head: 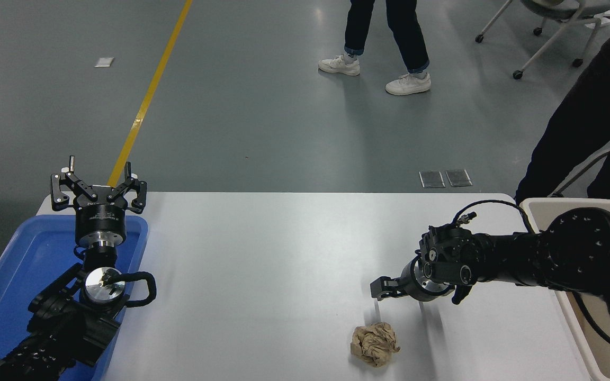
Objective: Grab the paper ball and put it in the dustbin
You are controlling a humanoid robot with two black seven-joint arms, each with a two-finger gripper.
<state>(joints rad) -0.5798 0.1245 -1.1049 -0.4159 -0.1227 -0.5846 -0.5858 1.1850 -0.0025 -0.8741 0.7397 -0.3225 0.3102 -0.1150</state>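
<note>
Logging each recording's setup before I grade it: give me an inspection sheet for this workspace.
Surface: white table, no marks seen.
Job's things: paper ball lies near the front edge, untouched; dustbin at the right edge, mostly hidden by the arm.
Clutter: blue tray at the left edge.
Grippers: left gripper open, parked over the tray; right gripper above and just behind the ball, holding nothing.
Cables: black cable looped over the right wrist.
Surroundings: grey floor, yellow line, a person's legs, chair.
</note>
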